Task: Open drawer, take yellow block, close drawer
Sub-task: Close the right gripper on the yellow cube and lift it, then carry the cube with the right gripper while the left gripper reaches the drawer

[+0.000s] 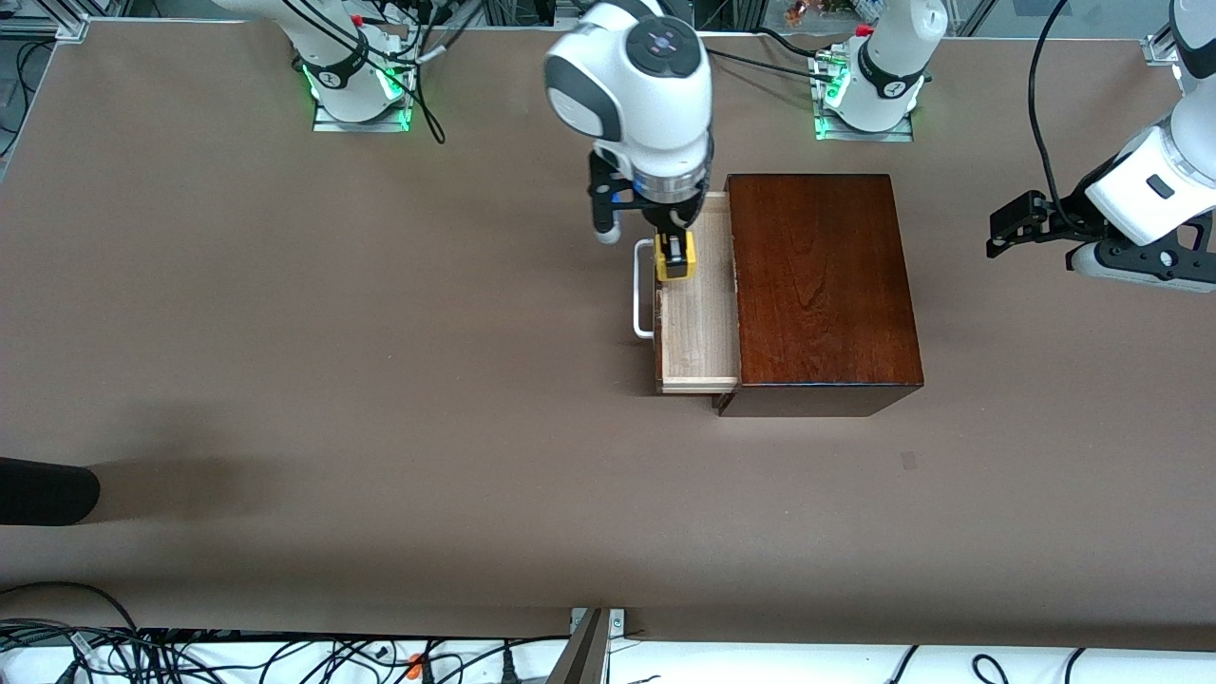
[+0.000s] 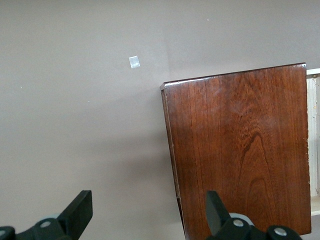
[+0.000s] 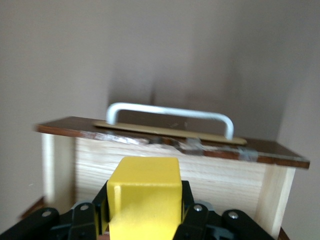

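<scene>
The drawer [image 1: 698,323] of the dark reddish-brown wooden box [image 1: 817,285] is pulled out, showing its pale wood interior and white bar handle [image 1: 642,290]. My right gripper [image 1: 674,256] is shut on the yellow block [image 1: 675,257] and holds it over the drawer's end nearest the robots' bases. In the right wrist view the block [image 3: 145,197] sits between the fingers, with the drawer front and handle [image 3: 170,114] past it. My left gripper [image 1: 1007,228] is open and waits above the table toward the left arm's end; its view shows the box top [image 2: 240,150].
A small pale tape patch [image 1: 909,461] lies on the brown table nearer the front camera than the box; it also shows in the left wrist view [image 2: 134,62]. A dark object [image 1: 43,491] juts in at the table's edge toward the right arm's end.
</scene>
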You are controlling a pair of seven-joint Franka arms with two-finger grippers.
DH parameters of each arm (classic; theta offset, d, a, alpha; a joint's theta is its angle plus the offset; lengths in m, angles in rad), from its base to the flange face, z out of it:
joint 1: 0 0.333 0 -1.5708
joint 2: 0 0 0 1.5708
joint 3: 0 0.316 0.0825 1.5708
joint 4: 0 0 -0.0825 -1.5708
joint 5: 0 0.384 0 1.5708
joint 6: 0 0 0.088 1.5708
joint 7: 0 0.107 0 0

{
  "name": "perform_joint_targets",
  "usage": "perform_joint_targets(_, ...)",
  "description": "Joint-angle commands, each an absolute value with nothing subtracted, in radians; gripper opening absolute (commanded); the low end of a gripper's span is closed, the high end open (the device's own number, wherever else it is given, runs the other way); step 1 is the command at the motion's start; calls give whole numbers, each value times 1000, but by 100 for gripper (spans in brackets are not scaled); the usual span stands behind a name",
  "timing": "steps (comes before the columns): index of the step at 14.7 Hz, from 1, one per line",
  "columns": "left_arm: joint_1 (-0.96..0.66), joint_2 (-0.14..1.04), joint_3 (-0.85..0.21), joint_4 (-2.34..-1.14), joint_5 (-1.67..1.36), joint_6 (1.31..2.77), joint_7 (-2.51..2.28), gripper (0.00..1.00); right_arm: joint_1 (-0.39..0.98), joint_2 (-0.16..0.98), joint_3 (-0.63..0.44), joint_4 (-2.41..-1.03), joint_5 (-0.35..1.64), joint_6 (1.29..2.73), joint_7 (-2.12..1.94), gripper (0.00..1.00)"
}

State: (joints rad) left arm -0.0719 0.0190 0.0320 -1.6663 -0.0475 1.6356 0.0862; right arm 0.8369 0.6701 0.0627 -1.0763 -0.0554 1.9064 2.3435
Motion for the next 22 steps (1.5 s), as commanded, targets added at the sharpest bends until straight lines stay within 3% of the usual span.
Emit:
perform_joint_targets(1, -69, 49, 32, -1631, -51, 1617, 93, 100, 740, 617, 71, -1088, 3, 1806, 2083, 0)
perform_joint_targets(5, -80, 46, 29, -1614, -60, 1484, 162, 100, 528, 566, 68, -1101, 110, 1640, 1578, 0)
perform_joint_targets(8, -138, 57, -14, -1611, -118, 1473, 248, 100, 382, 514, 63, -1172, 117, 1605, 1212, 0)
perform_joint_targets(10, -187, 99, -52, -1599, -135, 1482, 261, 100, 319, 488, 13, -1225, 115, 1603, 949, 0)
perform_joint_targets(13, -280, 243, -89, -1450, -195, 1497, 334, 100, 270, 506, -113, -1244, 117, 1618, 564, 0)
perform_joint_targets(17, -380, 351, -109, -1385, -209, 1647, 464, 100, 88, 583, -121, -1244, 120, 1718, 188, 0)
perform_joint_targets(22, -556, 469, -123, -1388, -198, 1873, 719, 100, 23, 728, -121, -1244, 146, 1925, -90, 0)
